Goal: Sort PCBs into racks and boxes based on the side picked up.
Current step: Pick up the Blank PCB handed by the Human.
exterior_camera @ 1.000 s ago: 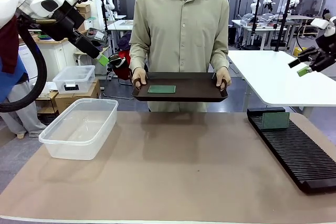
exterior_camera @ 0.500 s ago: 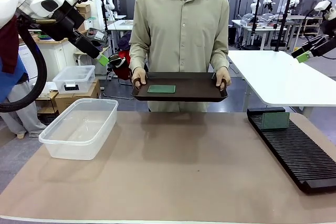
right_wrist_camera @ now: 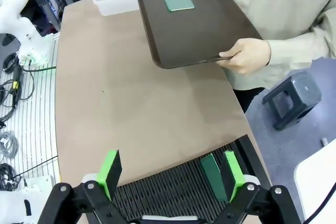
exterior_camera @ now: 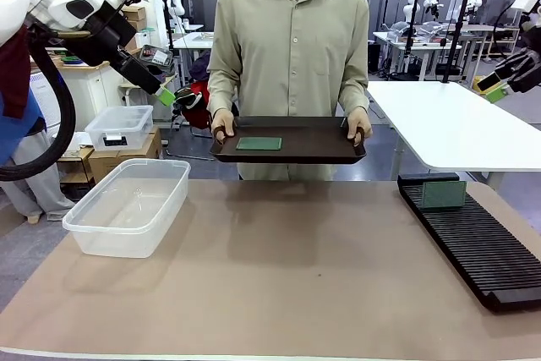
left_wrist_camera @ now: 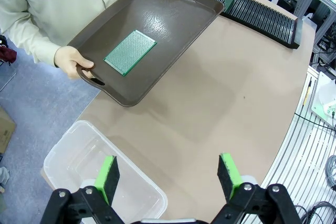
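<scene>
Brown surface: at nine o'clock a clear plastic tub looks empty, and the left tool hovers with jaws apart. At twelve, one flat green circuit board waits on a person's dark brown tray. At three, a second green board stands upright in the black slotted rack; the right tool gapes empty. Roughly half done, by my judgement.

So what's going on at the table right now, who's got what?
A person at the far side holds a brown tray with one green PCB lying flat on it. A second PCB stands upright in the far end of the black rack on the robot's right. The clear tub on the left looks empty. Left gripper and right gripper hover open, holding nothing.
</scene>
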